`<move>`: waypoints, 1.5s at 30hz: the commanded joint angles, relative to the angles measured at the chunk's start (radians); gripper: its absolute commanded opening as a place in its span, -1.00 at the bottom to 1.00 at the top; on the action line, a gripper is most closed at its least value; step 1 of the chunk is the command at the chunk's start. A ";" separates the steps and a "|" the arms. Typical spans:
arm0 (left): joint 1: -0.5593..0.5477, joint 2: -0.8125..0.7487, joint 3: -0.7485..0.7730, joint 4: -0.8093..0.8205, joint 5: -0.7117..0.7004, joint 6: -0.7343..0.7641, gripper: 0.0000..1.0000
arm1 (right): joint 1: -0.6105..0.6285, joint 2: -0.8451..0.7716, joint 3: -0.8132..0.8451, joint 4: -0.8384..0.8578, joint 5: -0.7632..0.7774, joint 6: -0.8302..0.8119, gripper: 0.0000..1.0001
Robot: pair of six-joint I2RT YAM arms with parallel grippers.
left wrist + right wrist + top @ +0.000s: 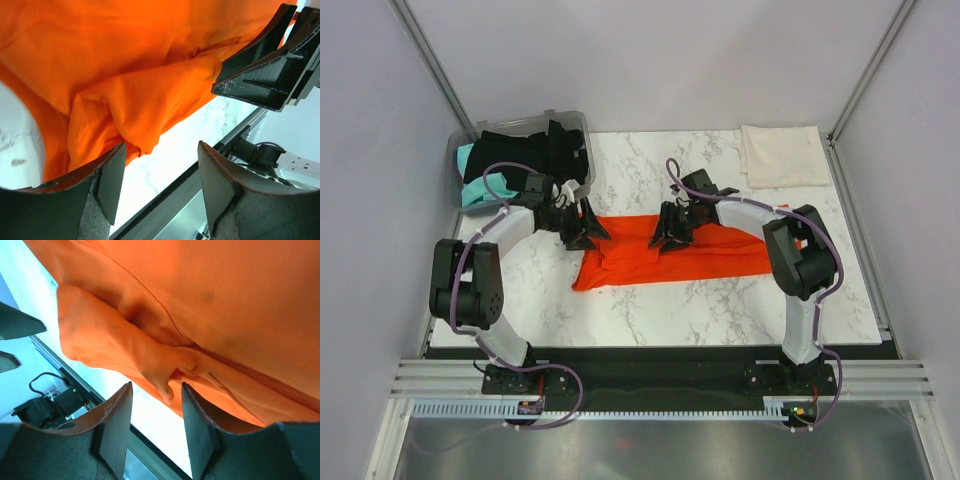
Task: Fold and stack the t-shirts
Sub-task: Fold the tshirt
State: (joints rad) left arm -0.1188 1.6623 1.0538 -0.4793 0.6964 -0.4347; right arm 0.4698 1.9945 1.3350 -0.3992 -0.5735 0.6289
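Jaws on both arms stand parted over the bright orange-red cloth t-shirt (720, 255), and neither pair is clamped on it. On the left gripper (582, 232) the gap is wide. Its wrist view shows a bunched fold of the orange cloth lying just beside one of its fingers (107, 190), with pale marble showing through the rest of the gap. On the right gripper (670, 232) the gap is narrower, and a rounded tip of folded cloth sits loose between the two pads, with space on either side. Both grippers point down at the shirt, near each other. The shirt lies as a long strip across the middle of the white marble-patterned surface (650, 300), rumpled at its left end. Farther back, a cream-white cloth t-shirt (782, 155) lies folded flat at the far right corner. Well apart from it, at the far left corner, a clear grey plastic bin (575, 117) holds black cloth t-shirts (535, 145) and a teal cloth t-shirt (480, 185).
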 commanded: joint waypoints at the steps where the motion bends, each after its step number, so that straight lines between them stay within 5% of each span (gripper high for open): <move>1: 0.004 0.051 0.035 0.053 0.067 -0.042 0.33 | -0.011 0.000 0.056 0.020 0.026 0.031 0.04; 16: 0.004 0.117 0.040 0.088 0.057 -0.058 0.05 | -0.013 0.072 0.076 0.068 0.034 0.060 -0.11; 19: 0.004 0.143 0.049 0.088 0.022 -0.053 -0.39 | -0.014 0.078 0.075 0.076 0.061 0.063 -0.56; 20: 0.004 0.151 0.058 0.091 0.012 -0.052 -0.76 | -0.013 0.075 0.069 0.077 0.069 0.063 -0.69; 22: 0.004 0.152 0.060 0.106 -0.033 -0.050 -0.95 | -0.013 0.069 0.059 0.085 0.089 0.063 -0.84; 28: 0.004 0.111 0.071 0.105 -0.184 -0.022 -0.95 | -0.010 0.079 0.052 0.092 0.147 0.026 -0.84; 31: 0.002 0.044 0.057 0.094 -0.204 -0.015 -0.95 | -0.010 0.084 0.076 0.088 0.150 0.009 -0.57; 38: -0.039 -0.124 0.072 0.054 -0.178 0.010 -0.26 | -0.008 -0.023 0.159 -0.133 0.233 -0.053 -0.15; 45: -0.206 -0.011 0.164 0.053 -0.123 0.007 -0.25 | -0.013 -0.204 0.051 -0.360 0.556 -0.123 0.10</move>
State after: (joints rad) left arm -0.2630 1.5852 1.1702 -0.4210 0.5373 -0.4625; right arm 0.4603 1.8957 1.4326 -0.6373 -0.1944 0.5571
